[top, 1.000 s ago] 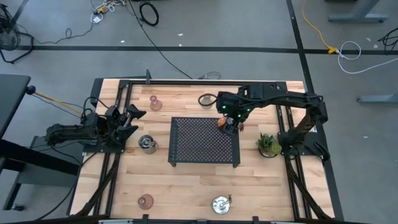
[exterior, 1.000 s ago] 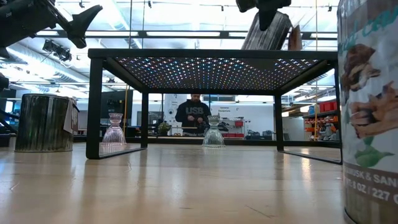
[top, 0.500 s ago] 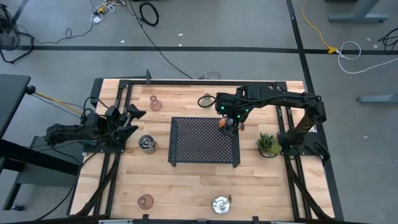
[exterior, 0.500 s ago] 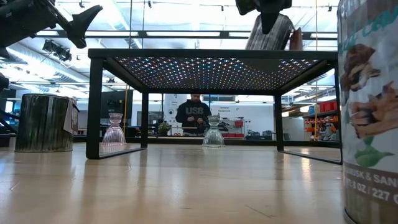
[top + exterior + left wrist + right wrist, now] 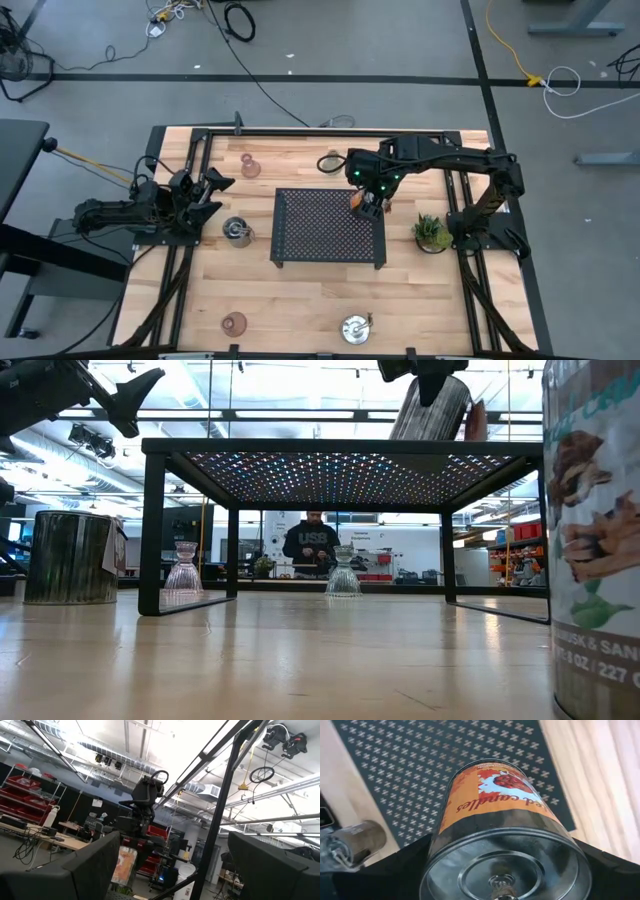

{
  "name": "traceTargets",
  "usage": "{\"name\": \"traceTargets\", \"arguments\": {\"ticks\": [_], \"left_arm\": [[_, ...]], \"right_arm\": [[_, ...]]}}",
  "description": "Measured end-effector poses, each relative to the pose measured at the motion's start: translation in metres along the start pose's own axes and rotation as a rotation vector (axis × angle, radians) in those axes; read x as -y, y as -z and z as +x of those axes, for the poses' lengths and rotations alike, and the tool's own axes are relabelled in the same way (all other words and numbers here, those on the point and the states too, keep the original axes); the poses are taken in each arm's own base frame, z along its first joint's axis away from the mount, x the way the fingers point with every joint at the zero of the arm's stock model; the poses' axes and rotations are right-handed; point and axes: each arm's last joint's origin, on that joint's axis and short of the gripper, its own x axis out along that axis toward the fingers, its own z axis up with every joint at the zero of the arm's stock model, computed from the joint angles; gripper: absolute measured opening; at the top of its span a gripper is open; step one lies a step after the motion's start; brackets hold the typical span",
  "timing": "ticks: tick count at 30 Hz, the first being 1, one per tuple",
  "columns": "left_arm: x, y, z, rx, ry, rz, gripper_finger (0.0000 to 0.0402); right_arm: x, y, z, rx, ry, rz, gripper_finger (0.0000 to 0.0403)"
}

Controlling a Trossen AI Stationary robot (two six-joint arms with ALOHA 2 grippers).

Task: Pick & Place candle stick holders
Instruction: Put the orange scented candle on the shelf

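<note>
Held can slightly shifted over tray.

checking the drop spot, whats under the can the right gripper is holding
The right gripper holds the can tilted above the black tray's perforated top near its edge. What lies directly beneath the can is the tray top.

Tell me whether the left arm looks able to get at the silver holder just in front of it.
Probably yes. The left gripper is open and empty, raised beside the silver holder, with only bare table between them. The right gripper, holding a can, is over the black tray.
</note>
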Motion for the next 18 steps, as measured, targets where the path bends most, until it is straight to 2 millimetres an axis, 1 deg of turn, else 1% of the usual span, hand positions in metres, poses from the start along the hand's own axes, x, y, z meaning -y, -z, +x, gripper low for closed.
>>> {"name": "traceTargets", "arguments": {"ticks": [15, 18], "left_arm": [[0.0000, 0.0000, 0.0000, 0.000, 0.000, 0.000, 0.0374], [0.0000, 0.0000, 0.0000, 0.000, 0.000, 0.000, 0.0374]], "right_arm": [[0.0003, -0.0006, 0.0000, 0.011, 0.018, -0.011, 0.0346], [0.0006, -0.0019, 0.0000, 0.031, 0.036, -0.020, 0.0379]]}}
